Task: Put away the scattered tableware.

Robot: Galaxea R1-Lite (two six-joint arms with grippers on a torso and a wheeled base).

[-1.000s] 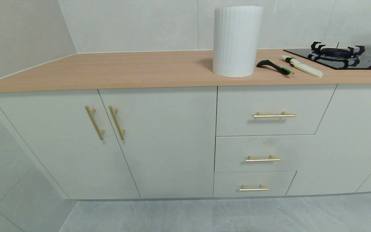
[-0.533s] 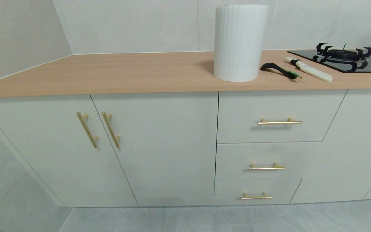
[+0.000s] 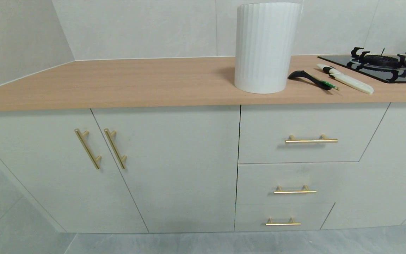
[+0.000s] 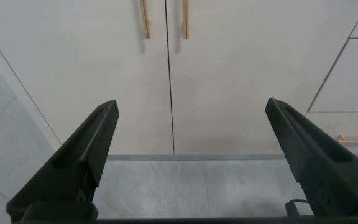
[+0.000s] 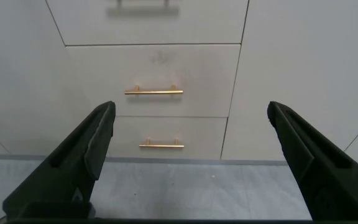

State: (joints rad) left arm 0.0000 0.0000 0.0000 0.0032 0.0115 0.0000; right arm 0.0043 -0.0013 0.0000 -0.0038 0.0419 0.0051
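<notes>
Well, the scattered tableware is 2 pieces lying flat on the wooden countertop (image 3: 136,81): a black-handled utensil (image 3: 308,78) with a green tip and, just beside it at 3 o'clock, a white knife (image 3: 347,79) with a dark band. They lie near each other, and I cannot tell if they touch. At 9 o'clock from the utensil, close to it, a tall white ribbed container (image 3: 263,47) stands upright. At 2 o'clock from the knife the black hob (image 3: 382,65) begins. Under the pieces, at 6 o'clock, there are 3 drawers (image 3: 311,140) with golden handles. At 8 o'clock there is a pair of doors (image 3: 87,148).

The left gripper (image 4: 191,107) hangs low before the doors, its claw spread wide with nothing in it. The right gripper (image 5: 191,109) hangs low before the 2 lower drawers, also wide open and empty.

I judge that the step in hand is the approach, because nothing is grasped yet. To do it well, the robot should place itself squarely before the drawers, so the pieces are in reach of the right arm. The arm should rise above the counter edge before it goes forward, otherwise the claw may strike a drawer handle. Both pieces are thin and flat, so the claw should come from above and pinch across a handle, almost touching the wood. It must also pass clear of the container, which probably tips easily.
</notes>
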